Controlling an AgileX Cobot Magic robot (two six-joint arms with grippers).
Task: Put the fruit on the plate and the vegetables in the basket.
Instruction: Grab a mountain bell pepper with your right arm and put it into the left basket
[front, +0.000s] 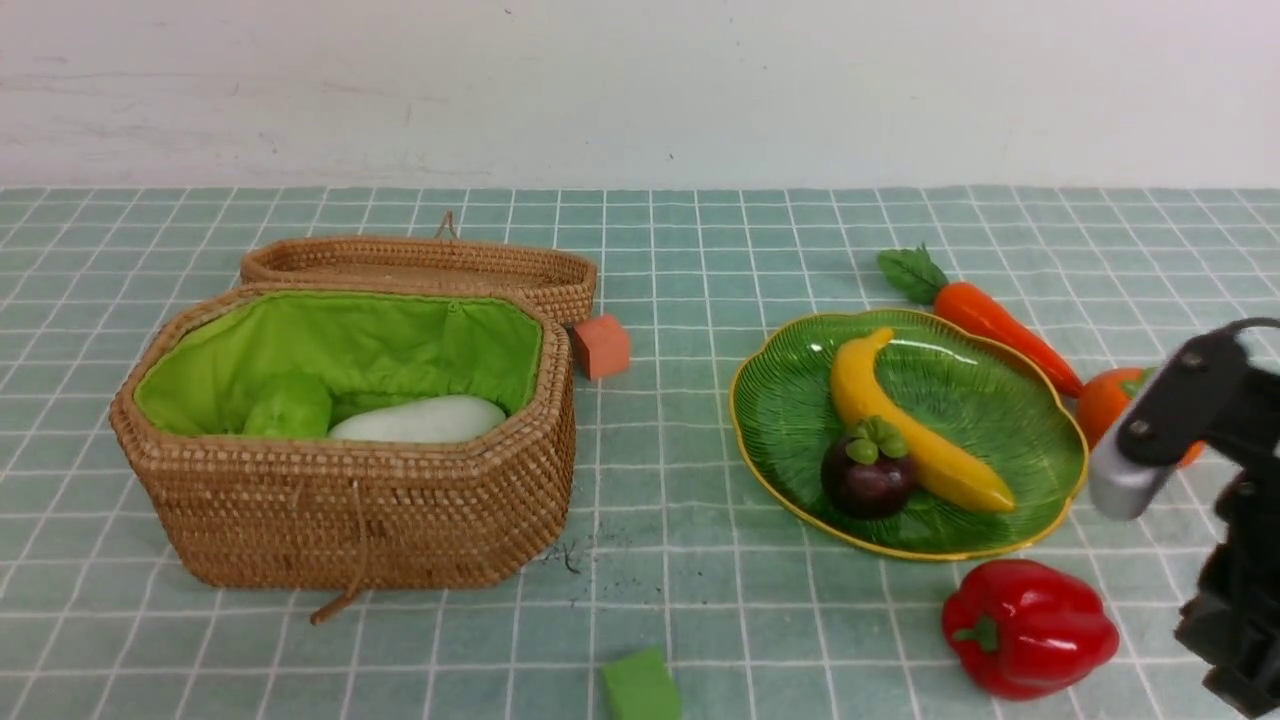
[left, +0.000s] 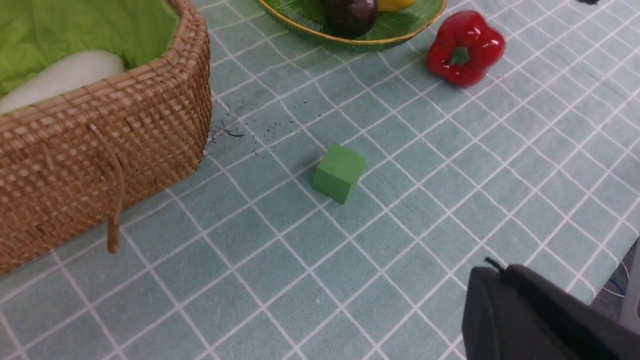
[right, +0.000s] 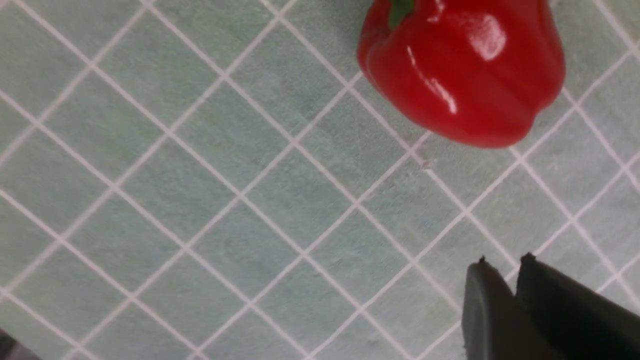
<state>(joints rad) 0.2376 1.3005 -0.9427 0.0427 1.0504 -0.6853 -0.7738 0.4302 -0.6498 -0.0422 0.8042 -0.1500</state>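
Radish (front: 420, 420) and gourd (front: 288, 405) lie in the basket (front: 350, 520), banana (front: 900, 420) and mangosteen (front: 868, 480) on the plate (front: 1000, 400). The red bell pepper (front: 1030, 625), carrot (front: 1000, 325) and persimmon (front: 1105, 400) sit on the table (front: 680, 480). Left gripper (left: 500, 290) and right gripper (right: 505, 265) are both closed, empty. The glossy red bell pepper could squirt from an off-centre pinch.

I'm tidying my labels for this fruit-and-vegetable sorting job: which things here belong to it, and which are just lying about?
Part of the job: banana, mangosteen, persimmon, plate; radish, gourd, bell pepper, carrot, basket.

Just lying about: orange cube, green cube, wicker lid behind the basket.
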